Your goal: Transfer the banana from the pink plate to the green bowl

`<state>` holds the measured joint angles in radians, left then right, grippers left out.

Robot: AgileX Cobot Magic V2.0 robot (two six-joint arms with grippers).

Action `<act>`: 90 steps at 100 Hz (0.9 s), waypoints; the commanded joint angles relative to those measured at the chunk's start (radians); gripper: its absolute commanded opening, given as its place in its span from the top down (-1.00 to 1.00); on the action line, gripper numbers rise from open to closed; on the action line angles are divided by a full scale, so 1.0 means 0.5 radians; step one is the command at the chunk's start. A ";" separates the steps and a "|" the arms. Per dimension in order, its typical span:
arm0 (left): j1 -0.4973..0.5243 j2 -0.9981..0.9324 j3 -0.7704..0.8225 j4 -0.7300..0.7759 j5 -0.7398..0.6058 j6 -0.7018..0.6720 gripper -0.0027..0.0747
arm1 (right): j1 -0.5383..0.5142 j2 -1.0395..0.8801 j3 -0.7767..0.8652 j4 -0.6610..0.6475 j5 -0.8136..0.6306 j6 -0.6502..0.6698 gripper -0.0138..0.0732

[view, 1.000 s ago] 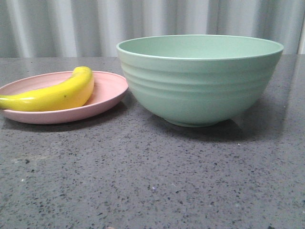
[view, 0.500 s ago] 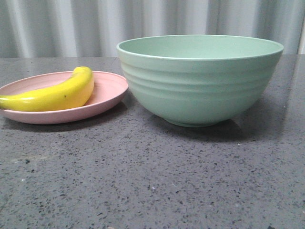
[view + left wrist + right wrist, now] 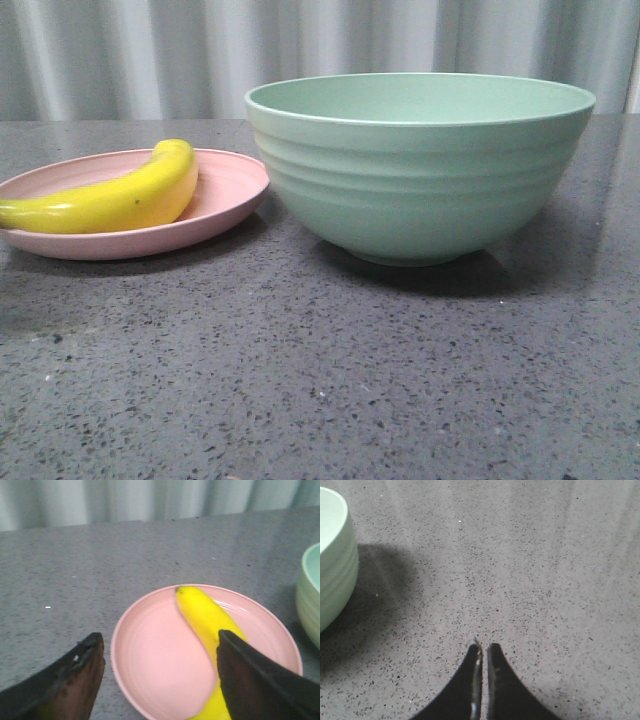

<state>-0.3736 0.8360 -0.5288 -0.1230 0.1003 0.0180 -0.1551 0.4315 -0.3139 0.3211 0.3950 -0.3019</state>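
The yellow banana [image 3: 120,195] lies on the pink plate [image 3: 225,195] at the left of the table; the mint-green bowl [image 3: 420,170] stands right beside the plate. No gripper shows in the front view. In the left wrist view my left gripper [image 3: 160,645] is open and empty above the pink plate [image 3: 155,660]. One dark finger is outside the rim. The other finger [image 3: 250,680] is over the banana [image 3: 200,615] and hides part of it. In the right wrist view my right gripper [image 3: 483,647] is shut and empty over bare table, with the bowl [image 3: 335,555] off to one side.
The speckled dark grey tabletop [image 3: 320,370] stretches in front of the plate and bowl. A pale corrugated wall [image 3: 200,50] closes off the back. The bowl's edge [image 3: 310,595] shows at the side of the left wrist view.
A faint shadow has darkened the table at the left front below the plate. The banana, plate and bowl have not moved.
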 commanded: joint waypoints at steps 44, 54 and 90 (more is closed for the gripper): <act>-0.393 0.891 -0.412 -0.028 -0.097 -0.015 -0.22 | -0.009 0.026 -0.070 0.014 -0.164 -0.006 0.85; -0.393 0.966 -0.428 -0.028 -0.116 -0.015 -0.22 | -0.009 0.026 -0.070 0.014 -0.164 -0.006 0.85; -0.393 1.084 -0.444 -0.028 -0.147 -0.015 -0.21 | -0.009 0.026 -0.070 0.060 -0.164 -0.004 0.85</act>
<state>-0.5627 1.3997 -0.7178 -0.1287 0.0926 0.0180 -0.1551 0.4315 -0.3139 0.3275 0.3907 -0.3019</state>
